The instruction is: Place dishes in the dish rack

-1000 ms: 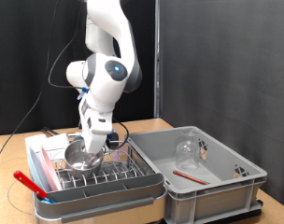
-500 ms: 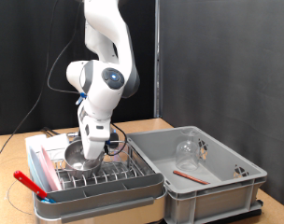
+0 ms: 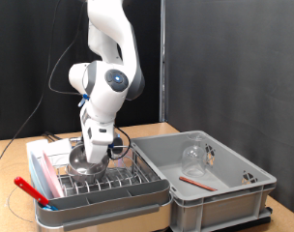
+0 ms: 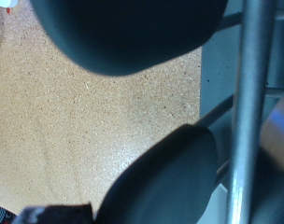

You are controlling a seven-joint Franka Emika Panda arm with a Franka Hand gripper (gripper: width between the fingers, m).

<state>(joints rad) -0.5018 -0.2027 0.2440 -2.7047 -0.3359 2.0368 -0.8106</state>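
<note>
Exterior view: the tool (image 3: 92,155) is lowered into the dish rack (image 3: 99,182), directly over the steel bowl (image 3: 84,161) seated there. It is open. The glass (image 3: 193,155) and red utensil (image 3: 192,181) are left in the grey tub (image 3: 224,193)

One bowl (image 3: 81,160), one glass (image 3: 193,155), two plates (image 3: 43,176).

The gripper (image 3: 92,153) hangs low over the steel bowl (image 3: 82,163) in the dish rack (image 3: 99,184), its fingertips hidden behind the hand. The wrist view is a blur of dark fingers (image 4: 165,182). The pink plate (image 3: 41,177) shows only edge-on.
</note>
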